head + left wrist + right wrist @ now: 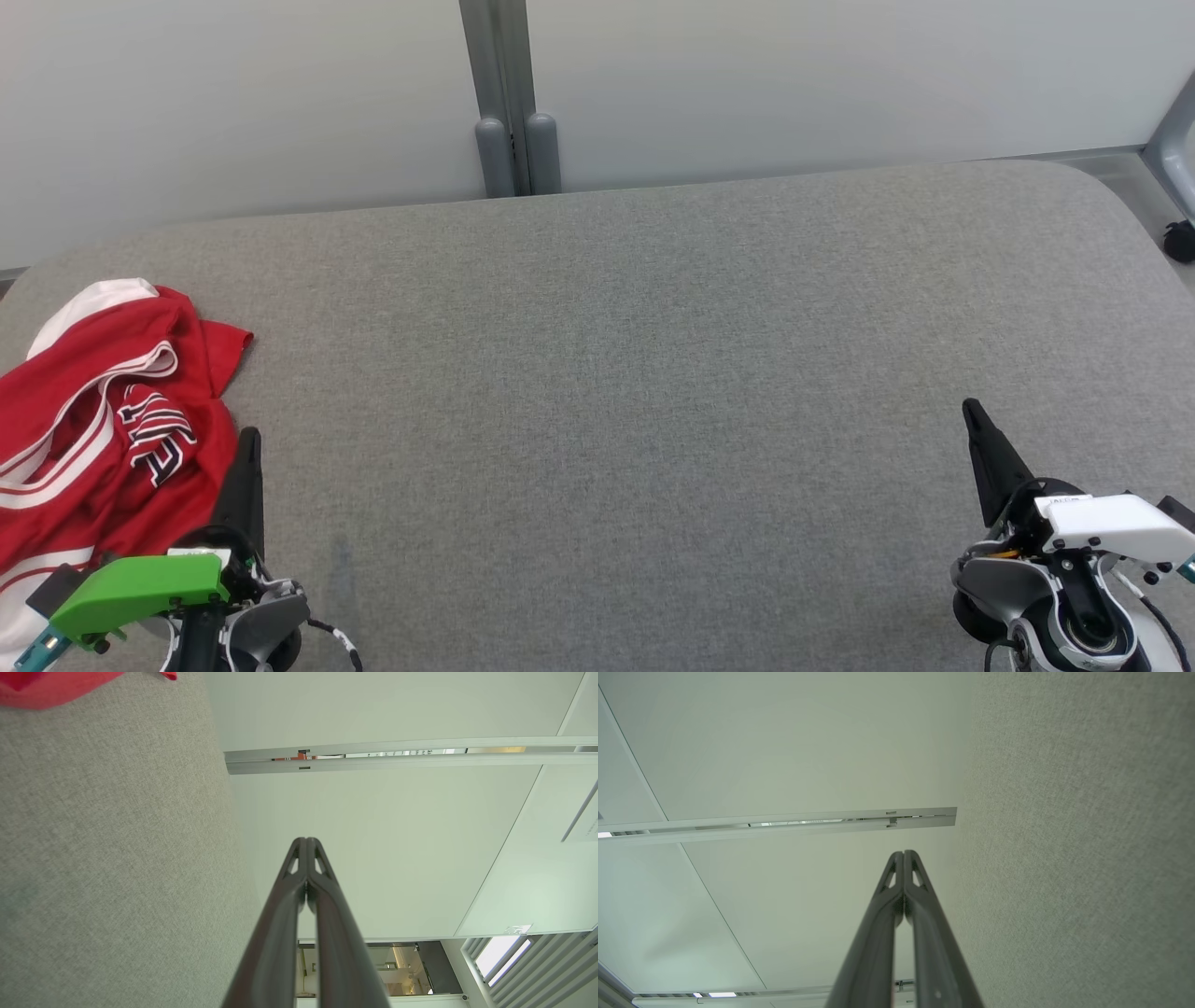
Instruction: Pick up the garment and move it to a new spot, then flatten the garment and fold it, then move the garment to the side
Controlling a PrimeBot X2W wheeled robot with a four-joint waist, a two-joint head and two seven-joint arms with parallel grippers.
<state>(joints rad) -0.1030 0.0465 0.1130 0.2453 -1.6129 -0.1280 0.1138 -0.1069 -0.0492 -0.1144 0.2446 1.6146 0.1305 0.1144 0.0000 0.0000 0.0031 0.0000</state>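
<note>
The garment (103,420) is a red jersey with white stripes and dark lettering, lying crumpled at the left edge of the grey fabric table (616,392). A red corner of the garment (56,688) shows at the top left of the left wrist view. My left gripper (248,439) rests just right of the garment at the lower left, fingertips pressed together and empty, as the left gripper (306,840) also shows in its own view. At the lower right my right gripper (971,408) is shut on nothing, tips of the right gripper (903,852) touching.
A pale wall runs behind the table, with a grey vertical post (509,103) at its middle. The table's rounded far right corner (1111,187) meets a strip of floor with a dark caster (1179,238) beside it. Broad bare fabric lies between the two grippers.
</note>
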